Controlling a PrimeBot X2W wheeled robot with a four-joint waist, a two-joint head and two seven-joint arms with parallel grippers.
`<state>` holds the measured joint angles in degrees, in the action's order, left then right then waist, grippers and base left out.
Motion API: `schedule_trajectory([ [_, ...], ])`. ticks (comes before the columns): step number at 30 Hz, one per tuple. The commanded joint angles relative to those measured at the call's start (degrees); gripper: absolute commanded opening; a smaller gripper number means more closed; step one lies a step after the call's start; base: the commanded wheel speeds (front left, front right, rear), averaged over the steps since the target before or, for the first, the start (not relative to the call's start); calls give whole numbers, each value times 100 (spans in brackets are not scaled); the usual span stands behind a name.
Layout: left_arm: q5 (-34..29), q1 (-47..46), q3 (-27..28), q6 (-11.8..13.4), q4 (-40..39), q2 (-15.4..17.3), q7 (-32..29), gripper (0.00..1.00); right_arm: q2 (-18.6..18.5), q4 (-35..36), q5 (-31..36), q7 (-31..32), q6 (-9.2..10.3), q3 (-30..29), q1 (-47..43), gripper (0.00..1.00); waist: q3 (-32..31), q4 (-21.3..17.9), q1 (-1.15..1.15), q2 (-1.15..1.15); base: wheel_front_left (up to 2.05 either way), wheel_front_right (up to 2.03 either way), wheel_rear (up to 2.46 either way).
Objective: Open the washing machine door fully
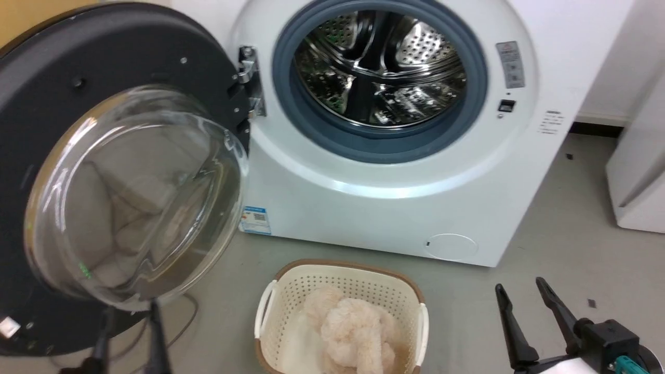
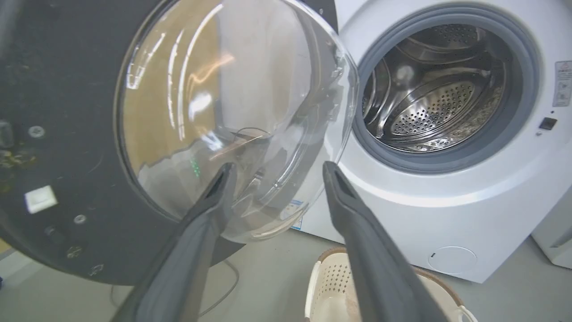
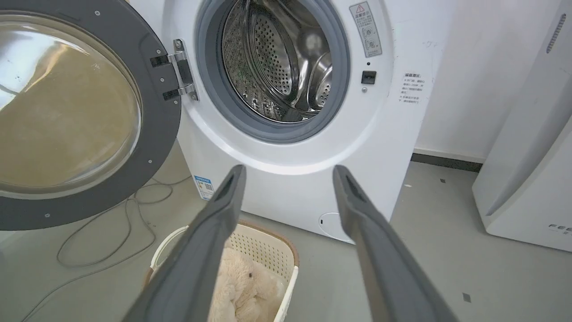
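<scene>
a: washing machine door [image 1: 62, 104] hangs swung out at 9 o'clock of the washing machine [image 1: 395, 208] drum [image 1: 379, 62]. fully open?

b: looks close. left fingers [image 2: 210, 210] spread wide, empty, near the glass [image 2: 223, 89]; contact unclear. nudge the dark rim [image 2: 67, 89], not the glass. right fingers [image 1: 511, 327] wide, empty, at 5 o'clock.

Lighting: bright, even and diffuse, from overhead. Shadows on the floor [image 1: 545, 234] are soft. Glare: white streaks cross the door [image 2: 214, 89] glass, specular spots sit on the drum [image 1: 382, 67], and a pale band lies on the washer [image 1: 363, 189] front. Blur: the left gripper [image 1: 130, 311], near left, is smeared and dim. Wrist views bend straight lines at their edges.
</scene>
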<state>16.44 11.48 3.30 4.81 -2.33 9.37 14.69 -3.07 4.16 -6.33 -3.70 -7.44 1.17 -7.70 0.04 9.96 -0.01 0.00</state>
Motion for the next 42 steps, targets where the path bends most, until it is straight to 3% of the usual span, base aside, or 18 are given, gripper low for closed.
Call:
schedule_trajectory([
  [1, -122, -63, -134, -55, -16, -46, 30, 100, 19, 73, 86, -4, -5, 17, 14, 100, -36, -154, 1, 0, 0, 0, 0],
  [7, -448, -130, -447, -81, 25, -44, 30, 100, 19, 203, 194, 67, -5, 2, -10, 100, -95, -491, 1, 0, 0, 0, 0],
  [16, -742, -183, -543, 85, 133, 94, -91, 100, 19, 292, 302, 250, -5, 84, 13, 100, -154, -1024, 1, 0, 0, 0, 0],
  [33, -547, -185, -522, 63, 233, 178, -188, 100, 19, 225, 240, 140, -5, 222, 146, 100, -39, -999, 1, 0, 0, 0, 0],
  [34, -568, -115, -541, 54, 223, 153, -197, 0, 1, 227, 256, 161, 0, 213, 23, 0, -38, -999, 1, 0, 0, 0, 0],
  [42, -619, -159, -535, 29, 225, 114, -266, 0, 1, 195, 274, 170, 0, 194, 45, 0, -35, -999, 1, 0, 0, 0, 0],
])
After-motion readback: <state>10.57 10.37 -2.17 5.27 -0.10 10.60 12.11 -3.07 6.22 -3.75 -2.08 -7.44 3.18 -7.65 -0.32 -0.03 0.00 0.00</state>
